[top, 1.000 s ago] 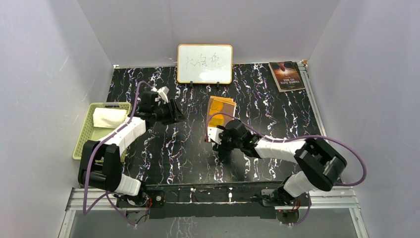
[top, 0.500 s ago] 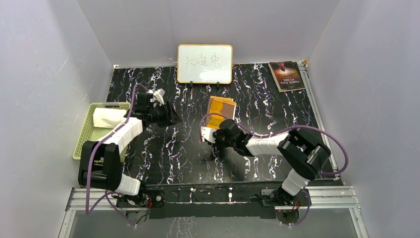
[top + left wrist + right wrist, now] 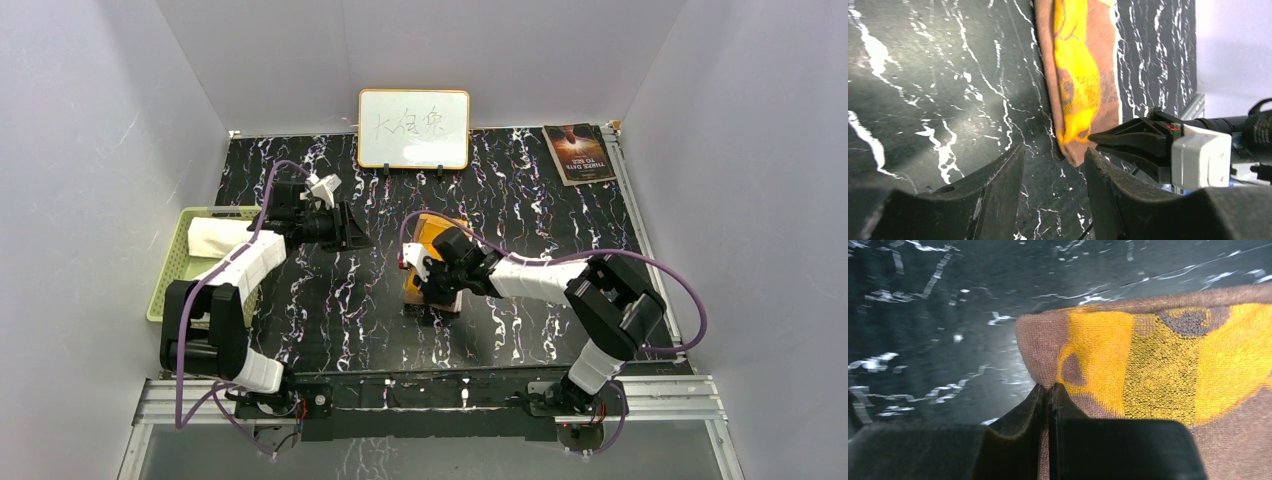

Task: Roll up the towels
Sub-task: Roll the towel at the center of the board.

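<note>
Over on the left, the left gripper (image 3: 352, 235) hangs above the black marbled table (image 3: 340, 300) with its jaws spread apart. The left wrist view shows nothing between its fingers (image 3: 998, 185), only bare tabletop and the near corner of the orange-and-brown cloth (image 3: 1078, 75) beyond them. Further right, the right gripper (image 3: 428, 296) is clamped tight on that cloth. Its fingers (image 3: 1033, 405) are pressed together on the near edge, just beside a rounded corner, and the left wrist view catches the same pinch from the side (image 3: 1095, 137).

The cream towel (image 3: 218, 237) lies bunched at the far end of the pale green basket (image 3: 185, 275), at the table's left edge and well apart from both grippers. The orange-and-brown cloth (image 3: 437, 228) sits near the middle of the table as a long, narrow strip running from far to near. Its terry surface (image 3: 1158, 355) shows bright yellow-orange patches on brown, with a thick brown border.

From above, the right arm covers the middle of the cloth, so only its two ends show. Whether the pinched corner is off the table cannot be told. At the back stands a whiteboard (image 3: 413, 128), and a dark booklet (image 3: 578, 153) lies in the far right corner.
</note>
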Controlling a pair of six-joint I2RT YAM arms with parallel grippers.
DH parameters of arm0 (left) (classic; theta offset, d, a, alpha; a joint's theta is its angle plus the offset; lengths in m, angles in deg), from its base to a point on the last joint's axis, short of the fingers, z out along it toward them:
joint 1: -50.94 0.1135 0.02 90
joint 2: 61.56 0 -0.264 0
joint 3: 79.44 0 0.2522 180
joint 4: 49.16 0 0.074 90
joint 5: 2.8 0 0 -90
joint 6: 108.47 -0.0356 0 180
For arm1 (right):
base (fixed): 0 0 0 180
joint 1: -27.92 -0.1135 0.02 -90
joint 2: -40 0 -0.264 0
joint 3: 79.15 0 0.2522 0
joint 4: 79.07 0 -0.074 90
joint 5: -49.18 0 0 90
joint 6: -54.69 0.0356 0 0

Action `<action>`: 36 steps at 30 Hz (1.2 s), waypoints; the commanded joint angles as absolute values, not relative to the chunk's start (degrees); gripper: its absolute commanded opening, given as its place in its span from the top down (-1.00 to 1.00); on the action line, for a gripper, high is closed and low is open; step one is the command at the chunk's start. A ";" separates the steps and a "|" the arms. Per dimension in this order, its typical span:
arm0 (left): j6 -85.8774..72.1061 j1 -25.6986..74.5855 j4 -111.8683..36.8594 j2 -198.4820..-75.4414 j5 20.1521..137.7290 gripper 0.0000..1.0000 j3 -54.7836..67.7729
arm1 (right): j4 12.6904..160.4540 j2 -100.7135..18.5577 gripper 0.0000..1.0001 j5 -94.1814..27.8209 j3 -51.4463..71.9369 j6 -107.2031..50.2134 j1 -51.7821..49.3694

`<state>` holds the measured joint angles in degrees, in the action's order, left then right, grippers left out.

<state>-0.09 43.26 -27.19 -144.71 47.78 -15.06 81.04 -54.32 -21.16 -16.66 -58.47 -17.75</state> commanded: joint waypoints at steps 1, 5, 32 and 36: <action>-3.08 43.39 -26.76 -145.72 39.22 0.10 -13.07 | 74.58 -53.26 1.00 -10.28 -11.89 -42.36 -16.07; -4.19 43.26 -26.38 -145.83 37.04 0.10 -12.80 | 69.09 -58.92 1.00 4.44 -5.59 -35.81 -10.91; -2.64 35.19 -29.04 -148.12 38.21 0.10 -14.56 | 65.55 -84.80 1.00 15.18 0.37 -29.79 -1.88; -3.07 34.39 -27.70 -148.96 39.30 0.10 -13.57 | 67.64 -82.50 1.00 3.63 -1.38 -27.90 -1.94</action>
